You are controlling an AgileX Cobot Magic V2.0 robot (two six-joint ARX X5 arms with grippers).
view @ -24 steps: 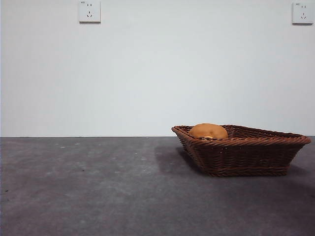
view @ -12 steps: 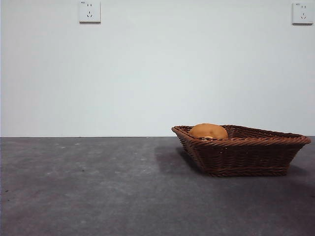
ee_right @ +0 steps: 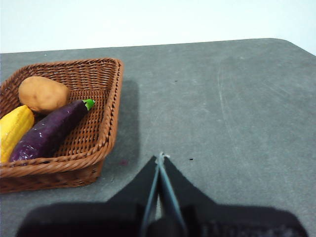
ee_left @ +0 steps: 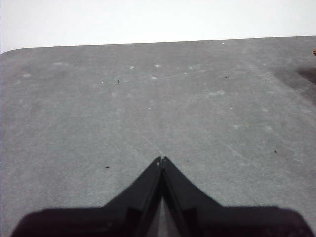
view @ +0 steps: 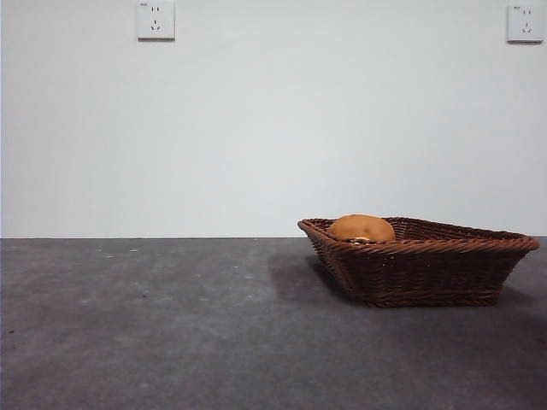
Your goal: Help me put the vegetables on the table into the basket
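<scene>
The dark-brown wicker basket (view: 427,269) stands on the grey table (view: 171,325) at the right. In the right wrist view the basket (ee_right: 111,123) holds the orange-brown potato (ee_right: 43,94), the yellow vegetable (ee_right: 12,131) and the purple eggplant (ee_right: 47,131). In the front view only the potato (view: 361,228) rises above the rim. My right gripper (ee_right: 160,159) is shut and empty over bare table beside the basket. My left gripper (ee_left: 161,160) is shut and empty over bare table away from the basket. Neither arm shows in the front view.
A white wall with two sockets (view: 155,20) stands behind the table. The table's far edge (ee_left: 148,43) and rounded corners show in both wrist views.
</scene>
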